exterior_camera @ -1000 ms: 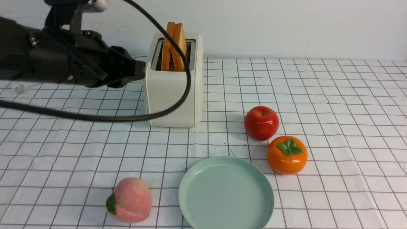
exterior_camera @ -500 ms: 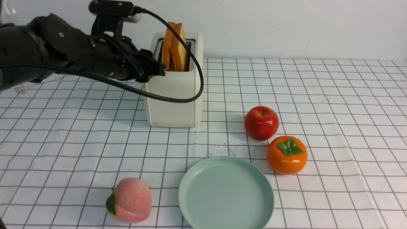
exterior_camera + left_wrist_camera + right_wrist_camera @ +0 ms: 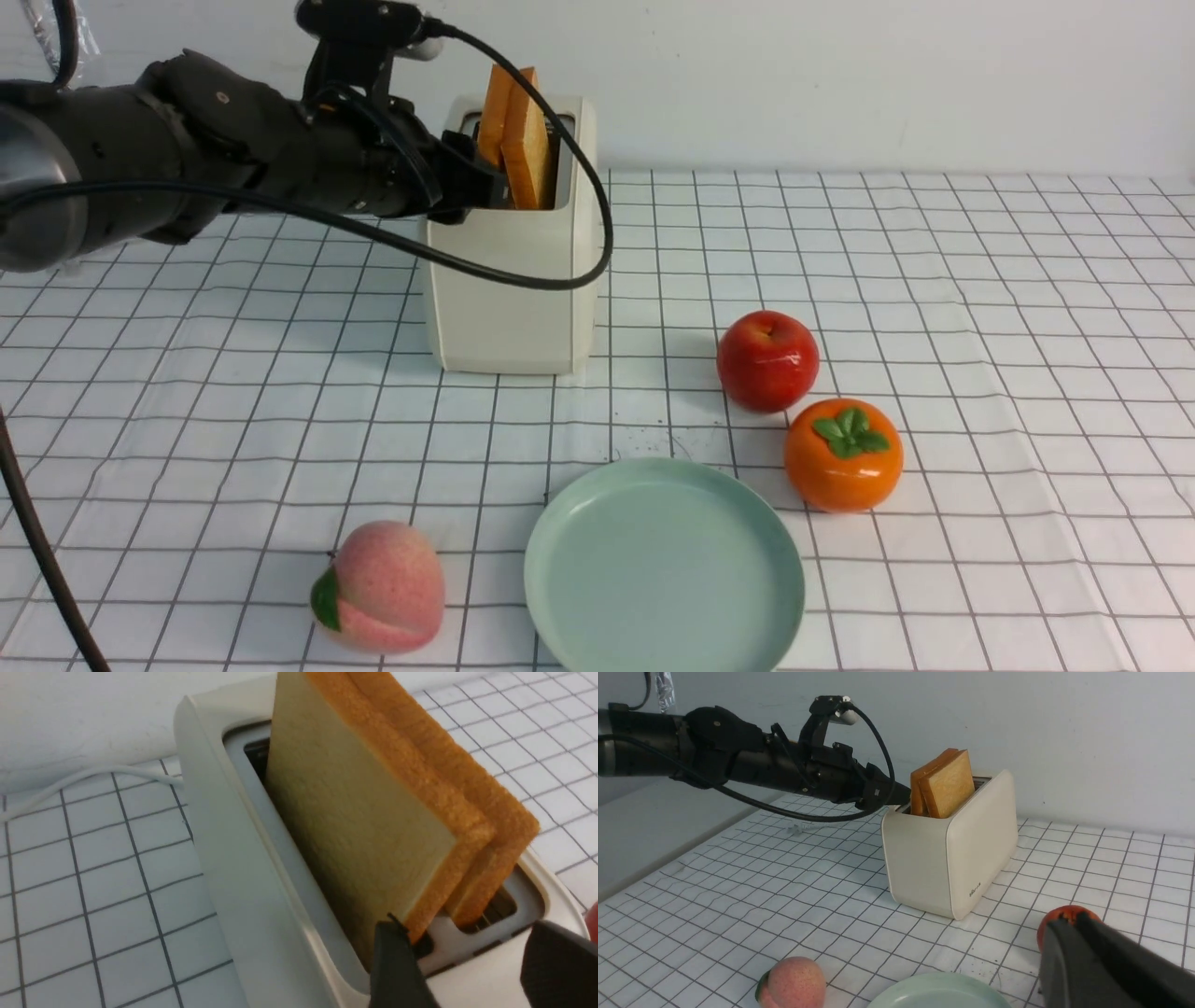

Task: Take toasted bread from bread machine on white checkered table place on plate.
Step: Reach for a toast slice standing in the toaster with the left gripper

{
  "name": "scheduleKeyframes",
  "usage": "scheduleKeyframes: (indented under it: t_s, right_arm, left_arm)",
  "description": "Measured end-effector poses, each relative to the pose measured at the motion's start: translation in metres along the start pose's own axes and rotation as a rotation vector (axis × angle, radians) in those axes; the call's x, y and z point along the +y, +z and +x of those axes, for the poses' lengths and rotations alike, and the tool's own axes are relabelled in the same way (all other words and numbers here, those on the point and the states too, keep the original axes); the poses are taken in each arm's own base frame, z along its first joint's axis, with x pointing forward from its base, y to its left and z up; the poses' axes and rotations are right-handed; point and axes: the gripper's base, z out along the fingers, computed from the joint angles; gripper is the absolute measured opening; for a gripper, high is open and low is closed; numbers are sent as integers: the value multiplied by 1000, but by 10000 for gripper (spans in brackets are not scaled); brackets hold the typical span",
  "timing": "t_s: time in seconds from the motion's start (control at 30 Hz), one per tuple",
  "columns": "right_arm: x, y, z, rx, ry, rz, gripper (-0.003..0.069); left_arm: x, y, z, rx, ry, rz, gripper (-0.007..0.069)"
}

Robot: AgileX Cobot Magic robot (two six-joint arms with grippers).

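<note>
Two slices of toasted bread (image 3: 518, 131) stand leaning together in the cream bread machine (image 3: 509, 280) at the back of the white checkered table (image 3: 934, 280). My left gripper (image 3: 490, 177) reaches in from the left at the slot top. In the left wrist view it (image 3: 472, 952) is open, one finger touching or nearly touching the near slice's (image 3: 364, 812) lower corner, the other beyond the second slice. The mint plate (image 3: 663, 569) lies empty at the front. My right gripper (image 3: 1066, 924) is shut and empty, held above the table near the plate (image 3: 938, 994).
A red apple (image 3: 767, 361) and an orange persimmon (image 3: 843, 455) sit right of the plate, and a peach (image 3: 383, 586) sits to its left. The left arm's black cable (image 3: 560, 271) loops across the bread machine's front. Its white cord (image 3: 70, 784) trails behind.
My left arm has swung right and down from beside the bread machine to its top. The open gripper now reaches the toast slices. The bread, plate and fruits have not moved.
</note>
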Motion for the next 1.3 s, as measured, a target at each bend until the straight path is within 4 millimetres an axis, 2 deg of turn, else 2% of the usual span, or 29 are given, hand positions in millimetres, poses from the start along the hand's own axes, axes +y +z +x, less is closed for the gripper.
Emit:
scheduleKeyframes:
  t_s: [0.93, 1.3]
  right_arm:
    - [1, 0, -1, -16, 25, -9, 21]
    - [1, 0, -2, -17, 17, -6, 25]
  left_arm:
    - [1, 1, -3, -33, 2, -5, 383]
    - [1, 22, -7, -35, -20, 21, 383]
